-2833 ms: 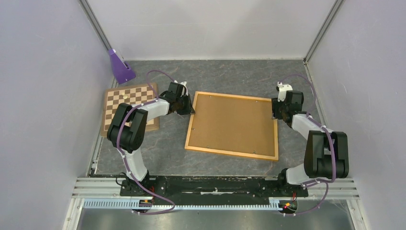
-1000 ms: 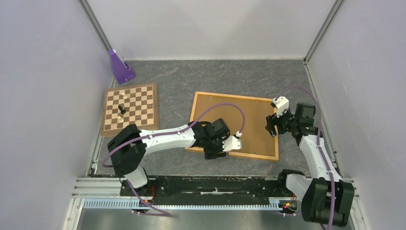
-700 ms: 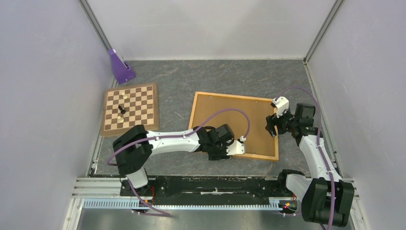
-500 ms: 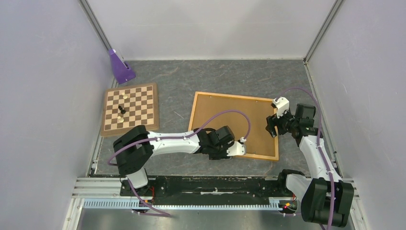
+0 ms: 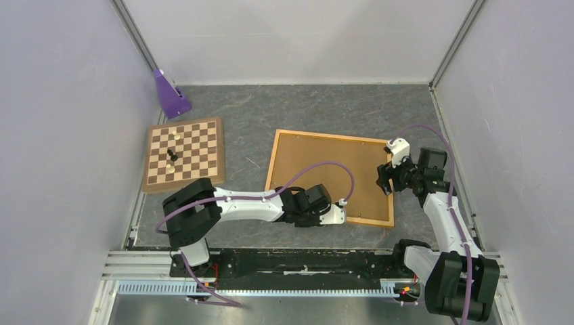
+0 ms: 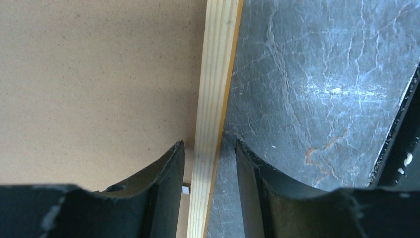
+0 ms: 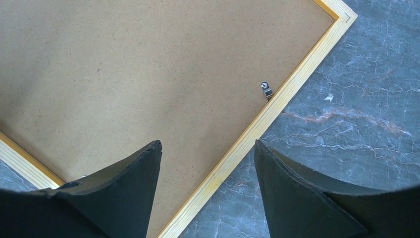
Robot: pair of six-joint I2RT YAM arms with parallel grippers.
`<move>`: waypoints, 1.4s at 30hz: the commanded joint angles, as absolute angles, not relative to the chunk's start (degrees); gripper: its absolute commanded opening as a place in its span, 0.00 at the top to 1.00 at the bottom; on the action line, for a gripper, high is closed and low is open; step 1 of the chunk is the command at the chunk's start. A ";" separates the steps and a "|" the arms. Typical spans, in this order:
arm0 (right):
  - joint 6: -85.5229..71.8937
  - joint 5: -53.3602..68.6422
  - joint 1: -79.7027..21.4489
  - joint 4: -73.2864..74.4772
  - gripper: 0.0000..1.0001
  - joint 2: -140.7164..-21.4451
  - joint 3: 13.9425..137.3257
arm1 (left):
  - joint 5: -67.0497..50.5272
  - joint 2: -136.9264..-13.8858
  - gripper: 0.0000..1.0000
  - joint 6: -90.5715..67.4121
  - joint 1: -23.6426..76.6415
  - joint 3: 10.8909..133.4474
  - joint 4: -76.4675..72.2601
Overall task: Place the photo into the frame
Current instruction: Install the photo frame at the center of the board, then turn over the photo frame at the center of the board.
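**Frame face down, photo out of sight**

The frame (image 5: 330, 177) lies flat on the bench (image 5: 325, 108) with its brown fibreboard back upward, set square inside the light wooden rails. A small metal clip (image 7: 267, 89) sits at the board's edge by the right rail. The photo appears in none of the views. It may be under the backing board, but the pictures cannot settle that.

The left hand (image 6: 208, 148) is low at the near rail with its fingers spread, one over the board and one over the bench. The rail runs between them with a gap on each side, so it grips nothing. The right hand (image 7: 207, 146) hangs above the right rail, fingers wide apart and empty.

With the back seated, I judge that the loading is either done or not yet begun. If done, what remains is fastening the clips and turning the frame over. A chessboard (image 5: 184, 152) lies well off to the left.
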State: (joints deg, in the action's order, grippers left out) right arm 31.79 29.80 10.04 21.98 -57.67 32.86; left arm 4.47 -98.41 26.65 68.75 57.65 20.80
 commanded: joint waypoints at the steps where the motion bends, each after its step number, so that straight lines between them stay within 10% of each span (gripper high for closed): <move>1: 32.44 30.76 10.53 21.37 0.28 -56.51 32.70 | 5.45 -99.58 0.53 26.90 69.17 57.65 17.71; 16: 32.77 32.11 11.14 21.68 0.28 -54.86 32.96 | 4.01 -100.65 0.97 25.91 69.31 60.23 21.22; 42: 76.63 40.68 11.32 43.87 0.27 -40.99 29.79 | -13.91 -111.83 0.98 21.89 61.32 89.00 42.66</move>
